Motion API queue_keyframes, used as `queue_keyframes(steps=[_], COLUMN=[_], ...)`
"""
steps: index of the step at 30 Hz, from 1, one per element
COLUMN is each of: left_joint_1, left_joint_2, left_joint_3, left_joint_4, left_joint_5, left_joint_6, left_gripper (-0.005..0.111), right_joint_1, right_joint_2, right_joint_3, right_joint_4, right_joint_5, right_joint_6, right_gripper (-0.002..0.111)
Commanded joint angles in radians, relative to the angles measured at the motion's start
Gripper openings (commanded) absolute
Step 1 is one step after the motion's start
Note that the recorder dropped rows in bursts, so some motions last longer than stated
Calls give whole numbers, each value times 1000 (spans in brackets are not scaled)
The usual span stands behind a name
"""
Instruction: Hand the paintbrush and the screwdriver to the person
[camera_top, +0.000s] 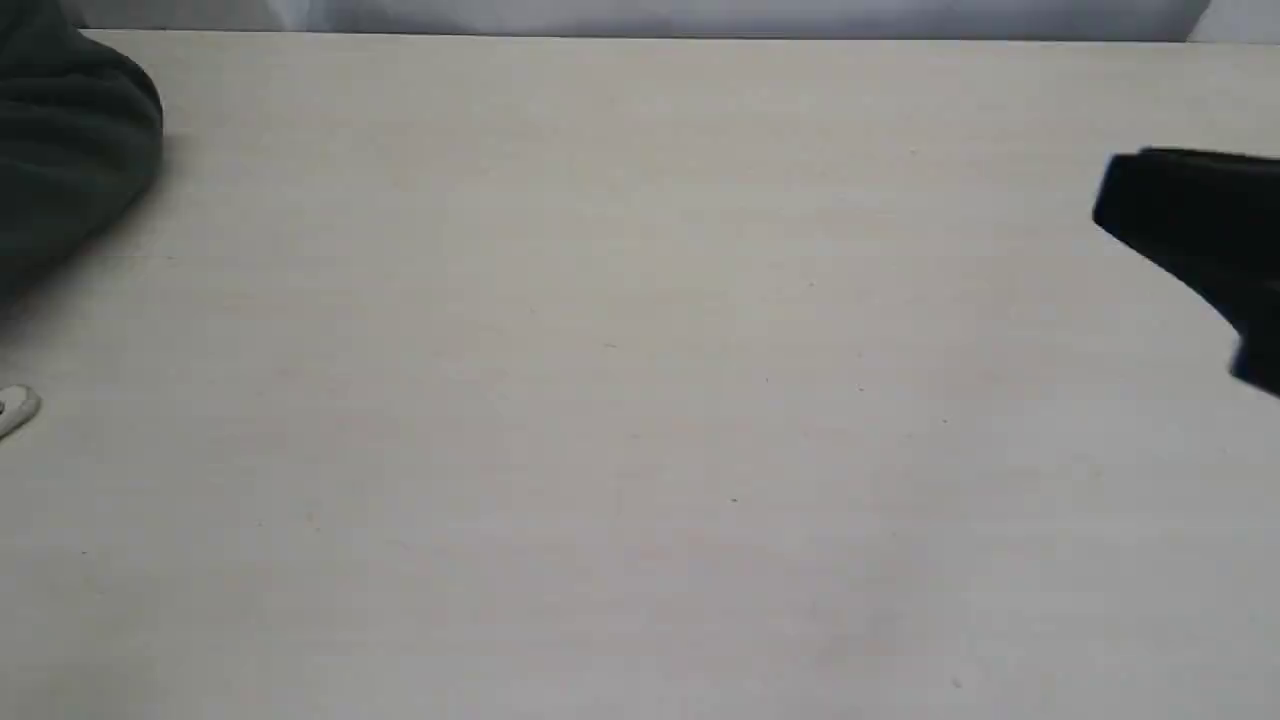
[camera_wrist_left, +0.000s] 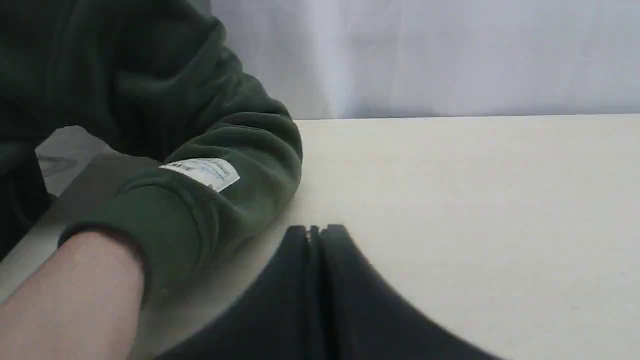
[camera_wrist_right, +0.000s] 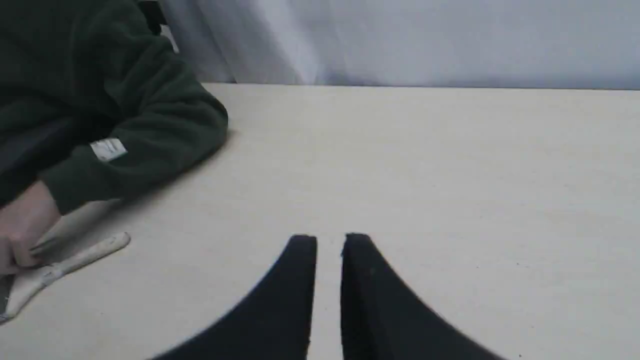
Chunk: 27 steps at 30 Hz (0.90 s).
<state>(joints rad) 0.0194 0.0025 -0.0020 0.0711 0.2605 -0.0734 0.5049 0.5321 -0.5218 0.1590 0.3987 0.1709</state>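
Handover seems nearly done: the paintbrush (camera_wrist_right: 75, 260) lies well off to the side of the right gripper (camera_wrist_right: 330, 240), under the person's hand (camera_wrist_right: 17, 235). The left gripper (camera_wrist_left: 316, 229) has its fingers pressed together, and the right is closed to a sliver on nothing. No screwdriver is visible, and the next move is probably to draw the empty right gripper back.

**Closed gripper beside a green sleeve**

The left gripper (camera_wrist_left: 316, 231) hangs over the pale table (camera_wrist_left: 475, 200), black jaws pressed together; near it lies an arm of the person (camera_wrist_left: 210, 140); dark green sleeve, white label (camera_wrist_left: 202, 172), bare forearm (camera_wrist_left: 70, 295).
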Motion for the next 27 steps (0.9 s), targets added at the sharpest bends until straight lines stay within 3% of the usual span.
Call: queue_keyframes(steps=[1,13,27], left_joint_1=[-8,-8,-8], left_joint_2=[-2,-2,-2], left_joint_3=[2,2,2], left_joint_4=[-3,-3,-2], left_joint_5=[-10,-10,-12], left_joint_6=[-2,-2,-2], left_gripper=[0,0,0], right_joint_1=[-3,-3,-3], right_joint_2=[-135,-532,-532], right_joint_3=[73,249,458], right_joint_4=[56,124,140], right_joint_5=[-30,-98,-314], right_joint_6=[2,-2,-95], right_gripper=[10,10,10])
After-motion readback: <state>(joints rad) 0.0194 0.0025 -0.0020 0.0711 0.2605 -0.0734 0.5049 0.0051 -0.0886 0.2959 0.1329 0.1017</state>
